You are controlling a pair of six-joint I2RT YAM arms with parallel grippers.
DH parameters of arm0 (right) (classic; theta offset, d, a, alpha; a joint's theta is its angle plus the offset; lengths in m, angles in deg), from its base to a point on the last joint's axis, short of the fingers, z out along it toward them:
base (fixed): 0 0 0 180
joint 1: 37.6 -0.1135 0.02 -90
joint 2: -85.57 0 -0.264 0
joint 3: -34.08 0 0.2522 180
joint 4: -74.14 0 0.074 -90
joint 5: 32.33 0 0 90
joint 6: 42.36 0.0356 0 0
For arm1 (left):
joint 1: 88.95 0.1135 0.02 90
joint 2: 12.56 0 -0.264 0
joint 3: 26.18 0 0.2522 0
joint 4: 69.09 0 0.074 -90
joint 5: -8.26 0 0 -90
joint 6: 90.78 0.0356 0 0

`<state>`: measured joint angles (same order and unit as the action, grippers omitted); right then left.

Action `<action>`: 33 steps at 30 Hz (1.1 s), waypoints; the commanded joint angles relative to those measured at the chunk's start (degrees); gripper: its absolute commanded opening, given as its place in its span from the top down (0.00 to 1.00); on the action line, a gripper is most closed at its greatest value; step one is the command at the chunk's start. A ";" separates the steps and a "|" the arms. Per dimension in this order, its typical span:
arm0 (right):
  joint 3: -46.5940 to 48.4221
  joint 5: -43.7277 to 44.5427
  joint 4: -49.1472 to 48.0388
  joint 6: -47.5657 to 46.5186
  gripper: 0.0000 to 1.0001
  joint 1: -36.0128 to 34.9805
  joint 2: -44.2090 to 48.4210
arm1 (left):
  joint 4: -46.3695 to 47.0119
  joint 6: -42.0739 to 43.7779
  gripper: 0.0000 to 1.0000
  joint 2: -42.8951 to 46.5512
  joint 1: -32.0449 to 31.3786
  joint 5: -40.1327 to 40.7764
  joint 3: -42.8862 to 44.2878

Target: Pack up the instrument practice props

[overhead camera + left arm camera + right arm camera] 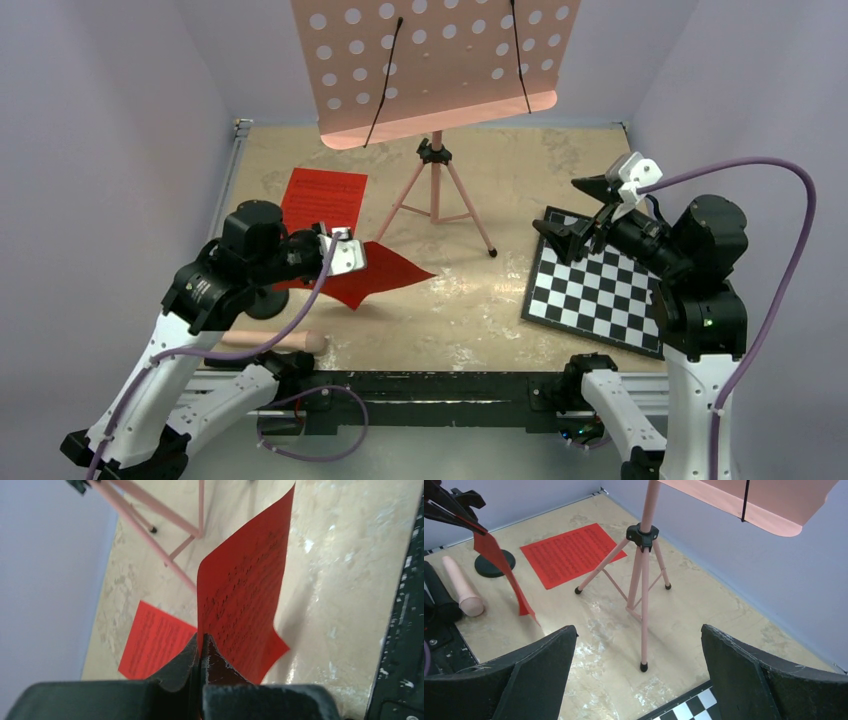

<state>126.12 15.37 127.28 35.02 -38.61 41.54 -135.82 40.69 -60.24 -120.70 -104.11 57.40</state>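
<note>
My left gripper [202, 641] is shut on the corner of a red sheet-music page [245, 590], which hangs lifted above the table [470, 290]. From above, that gripper [352, 258] holds the page [390, 275] left of centre. A second red page [322, 198] lies flat behind it. The pink music stand [435, 190] rises at the back centre, its perforated desk [430, 60] high up. A pink rod [275, 342] lies near the front left beside its black round base [495, 564]. My right gripper [638, 628] is open and empty, facing the stand's legs.
A black-and-white checkerboard [600, 290] lies at the right, under my right gripper [572, 210]. Lilac walls close in the table on three sides. A black rail [440, 385] runs along the near edge between the arm bases.
</note>
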 commanded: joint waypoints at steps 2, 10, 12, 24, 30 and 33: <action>2.80 1.33 -0.69 3.09 0.01 -0.26 -1.87 | 9.11 5.90 1.00 -1.45 5.96 5.80 -5.47; 4.11 1.37 1.81 0.88 0.01 -0.30 -1.50 | 18.22 7.98 1.00 -4.11 14.33 7.05 -10.22; 3.76 1.68 1.93 1.06 0.01 -0.30 -1.21 | 22.32 7.21 1.00 -4.70 17.20 6.88 -11.86; 1.57 4.85 3.09 0.20 0.01 -0.30 0.56 | 33.27 4.68 1.00 -18.03 27.40 3.37 -9.08; 1.07 4.93 3.38 1.52 0.01 -0.30 -0.30 | 31.10 4.31 1.00 -27.83 29.80 1.04 -0.45; -0.22 4.18 1.37 1.16 0.01 -0.30 -1.10 | 25.41 2.71 1.00 -35.33 30.48 0.96 7.06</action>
<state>127.04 19.26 130.75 36.03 -38.68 41.23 -107.91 45.76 -88.87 -91.50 -100.78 55.15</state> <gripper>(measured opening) 0.986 0.013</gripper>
